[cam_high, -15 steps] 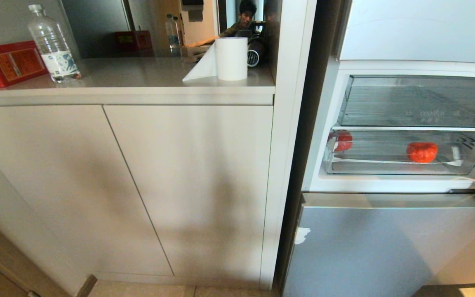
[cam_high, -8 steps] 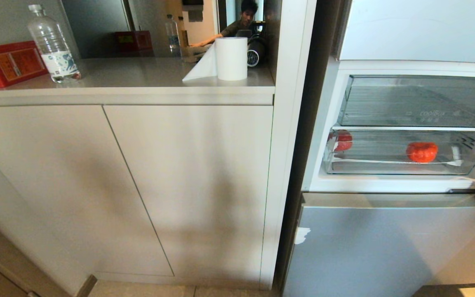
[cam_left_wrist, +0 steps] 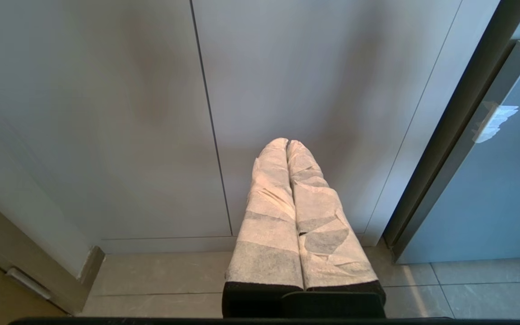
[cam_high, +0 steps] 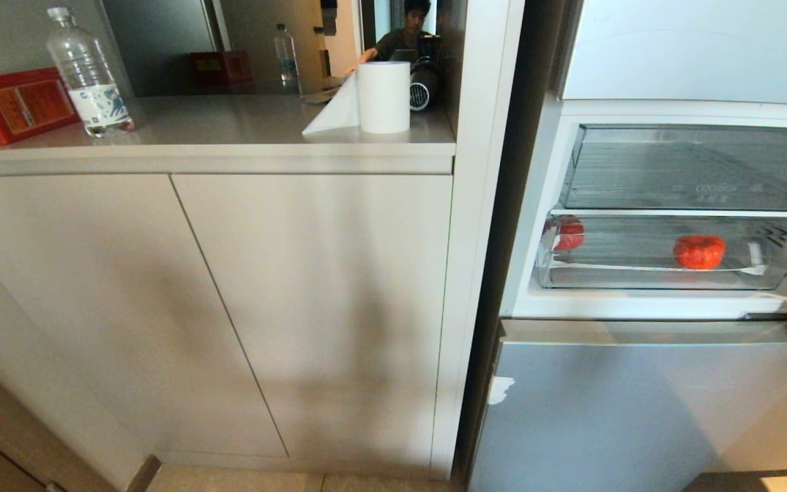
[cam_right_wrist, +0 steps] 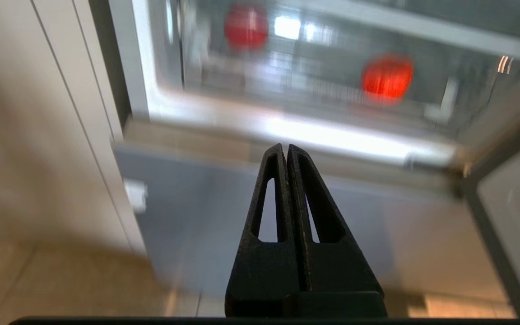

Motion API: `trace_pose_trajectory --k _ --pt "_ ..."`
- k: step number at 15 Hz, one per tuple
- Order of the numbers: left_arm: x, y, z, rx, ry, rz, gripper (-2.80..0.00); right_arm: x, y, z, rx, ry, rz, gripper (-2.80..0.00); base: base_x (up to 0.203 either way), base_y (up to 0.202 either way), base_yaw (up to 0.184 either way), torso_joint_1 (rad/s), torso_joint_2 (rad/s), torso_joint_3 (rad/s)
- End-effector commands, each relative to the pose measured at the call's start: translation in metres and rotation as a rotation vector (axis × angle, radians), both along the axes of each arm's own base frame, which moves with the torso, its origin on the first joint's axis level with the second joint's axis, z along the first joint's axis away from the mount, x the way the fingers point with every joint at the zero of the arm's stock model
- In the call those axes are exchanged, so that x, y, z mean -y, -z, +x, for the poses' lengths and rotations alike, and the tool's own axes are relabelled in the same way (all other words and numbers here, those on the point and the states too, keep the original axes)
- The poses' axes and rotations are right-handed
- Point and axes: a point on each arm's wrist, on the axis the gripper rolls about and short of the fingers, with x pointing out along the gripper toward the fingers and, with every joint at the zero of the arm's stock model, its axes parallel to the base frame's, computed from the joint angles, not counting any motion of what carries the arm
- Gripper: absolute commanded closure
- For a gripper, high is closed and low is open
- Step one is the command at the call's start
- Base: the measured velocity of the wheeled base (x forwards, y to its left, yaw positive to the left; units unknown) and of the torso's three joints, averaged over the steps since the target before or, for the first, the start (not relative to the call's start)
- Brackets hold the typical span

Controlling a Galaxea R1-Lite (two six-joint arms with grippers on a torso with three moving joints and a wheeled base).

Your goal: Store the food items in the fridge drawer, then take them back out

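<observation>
Fridge drawer – 2 food items inside, well apart, both grippers' jaws together – empty

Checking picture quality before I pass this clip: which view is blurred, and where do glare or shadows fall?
Right wrist view: smeared, the two food items are soft red blobs, bright glare along the fridge ledge; the right end effector stays sharp. Head view: sharp, the fridge drawer readable, soft shadow on the cabinet doors. Left wrist view: sharp, the left end effector casts a dim shadow.
</observation>
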Motion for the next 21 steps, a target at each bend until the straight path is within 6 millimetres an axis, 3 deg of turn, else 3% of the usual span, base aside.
trace_pose_trajectory --k 1,3,6,8,10,12,16,21 --pt "0.000 0.000 0.000 -0.001 0.000 0.000 0.00 -0.001 -0.020 0.014 0.036 -0.011 -0.001 0.00 0.000 0.000 0.000 0.000 0.00 0.000" --pt "0.000 0.000 0.000 -0.001 -0.001 0.000 0.00 -0.002 -0.040 0.027 0.071 -0.084 0.043 0.00 0.000 0.000 0.000 0.000 0.00 0.000" --pt "0.000 0.000 0.000 -0.001 -0.001 0.000 0.00 -0.004 -0.047 0.059 0.013 -0.136 0.346 0.00 0.000 0.000 0.000 0.000 0.00 0.000" --pt "0.000 0.000 0.000 -0.001 0.000 0.000 0.00 -0.005 -0.031 0.061 -0.048 -0.129 0.367 0.00 0.000 0.000 0.000 0.000 0.00 0.000" --pt "0.000 0.000 0.000 -0.001 0.000 0.000 0.00 -0.005 0.003 0.041 -0.141 -0.136 0.373 0.00 0.000 0.000 0.000 0.000 0.00 0.000" --pt "0.000 0.000 0.000 -0.001 -0.001 0.000 0.00 -0.006 0.022 0.031 -0.201 -0.162 0.388 0.00 0.000 0.000 0.000 0.000 0.00 0.000" --pt "0.000 0.000 0.000 -0.001 0.001 0.000 0.00 -0.012 0.018 0.065 -0.256 -0.211 0.385 0.00 0.000 0.000 0.000 0.000 0.00 0.000" --pt "0.000 0.000 0.000 -0.001 -0.001 0.000 0.00 -0.034 0.043 0.111 -0.341 -0.282 0.348 0.00 0.000 0.000 0.000 0.000 0.00 0.000"
